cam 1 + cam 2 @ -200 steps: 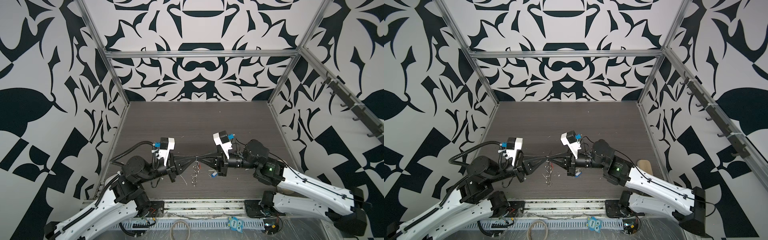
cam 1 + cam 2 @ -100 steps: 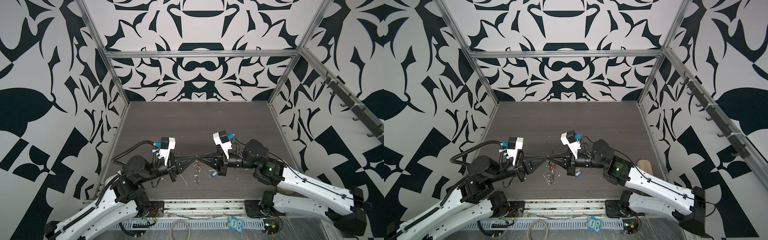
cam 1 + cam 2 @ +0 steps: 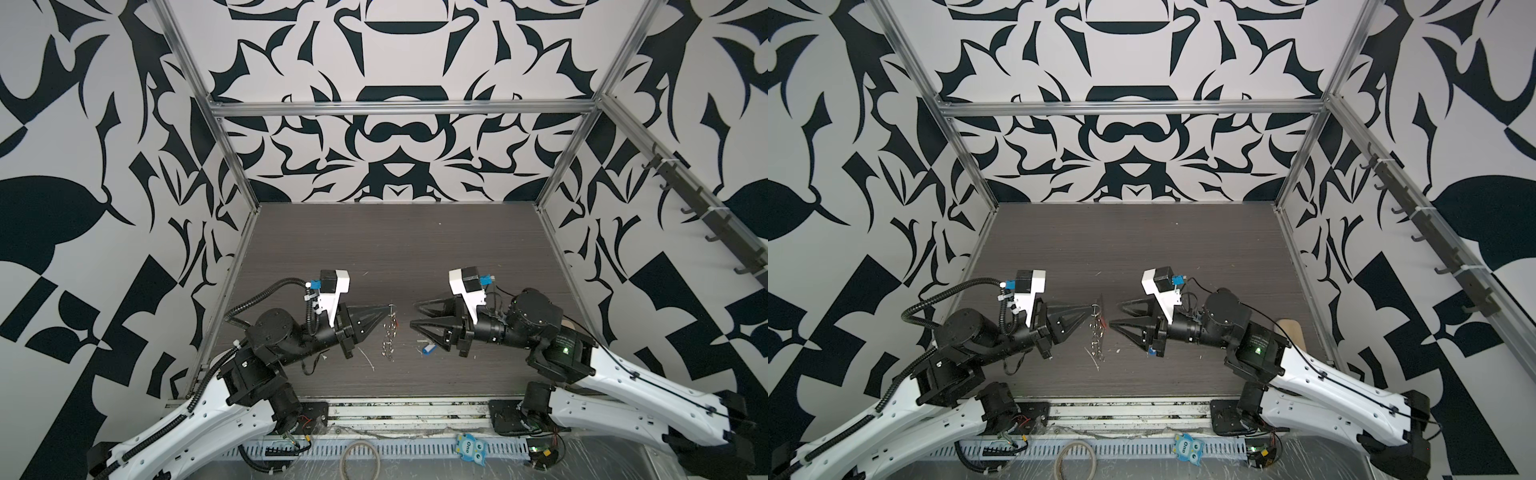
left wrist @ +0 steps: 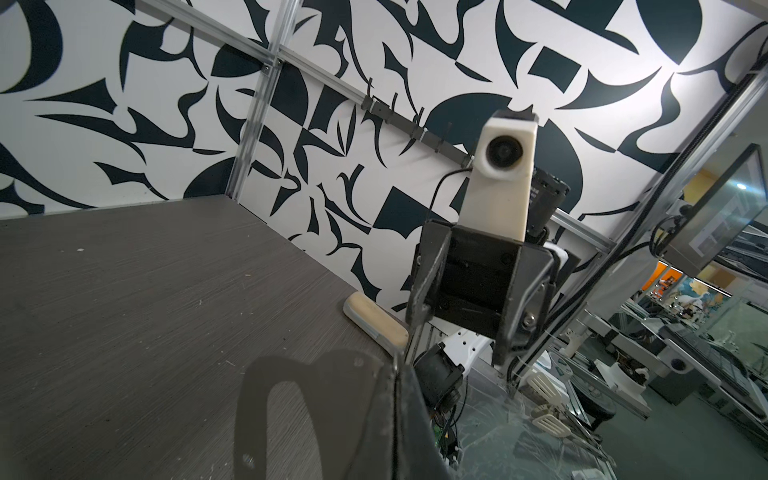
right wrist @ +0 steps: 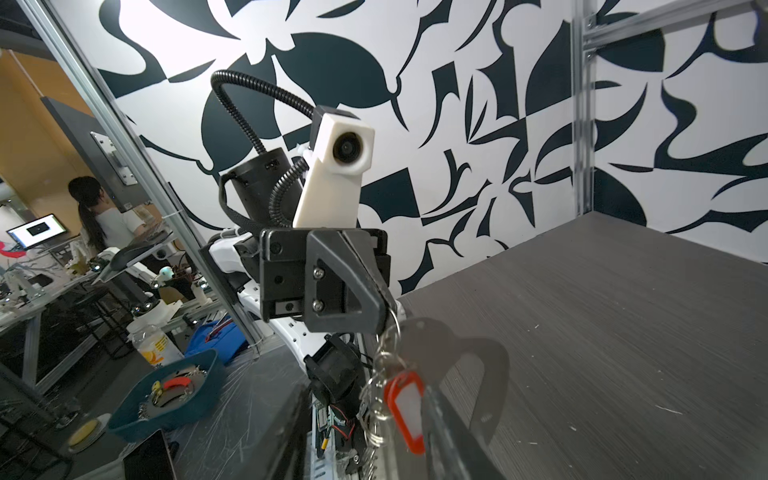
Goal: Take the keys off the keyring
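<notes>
Above a dark counter, the left gripper has its jaws clamped on the top edge of the keyring. The keyring hangs in mid-air with a red tag attached (clearest from the right wrist). The right gripper faces it close by, jaws apart and empty. A blue tag lies on the counter beneath that gripper.

Entry: blue owl-shaped tag on the slotted rail at the near edge, seen in both top views. You read "One" on it. Print on the left arm's black motor housing: too small to read.
</notes>
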Robot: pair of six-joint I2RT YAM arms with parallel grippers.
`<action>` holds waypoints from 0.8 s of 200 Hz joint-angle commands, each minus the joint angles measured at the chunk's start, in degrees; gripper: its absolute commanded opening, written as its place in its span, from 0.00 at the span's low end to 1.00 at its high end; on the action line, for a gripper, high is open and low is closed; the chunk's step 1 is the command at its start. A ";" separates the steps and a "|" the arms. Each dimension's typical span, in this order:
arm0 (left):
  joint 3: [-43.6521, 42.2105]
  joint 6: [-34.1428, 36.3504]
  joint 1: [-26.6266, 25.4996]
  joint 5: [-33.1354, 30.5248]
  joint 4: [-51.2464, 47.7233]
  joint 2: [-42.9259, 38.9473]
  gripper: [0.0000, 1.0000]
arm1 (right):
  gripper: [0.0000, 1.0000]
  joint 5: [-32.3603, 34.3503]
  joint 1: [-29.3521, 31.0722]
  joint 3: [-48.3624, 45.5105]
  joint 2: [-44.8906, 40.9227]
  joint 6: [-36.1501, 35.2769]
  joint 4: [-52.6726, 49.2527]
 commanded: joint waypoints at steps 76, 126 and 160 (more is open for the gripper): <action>1.99 -0.50 -0.13 -2.16 -0.18 -0.26 0.00 | 0.45 6.72 2.94 0.35 4.80 -8.07 -1.77; 1.57 -0.67 -0.13 -1.64 0.14 -0.19 0.00 | 0.45 6.32 3.77 0.90 6.36 -8.74 -0.03; 1.35 -0.85 -0.08 -1.12 0.54 -0.20 0.00 | 0.46 6.84 4.24 1.06 7.18 -8.77 1.51</action>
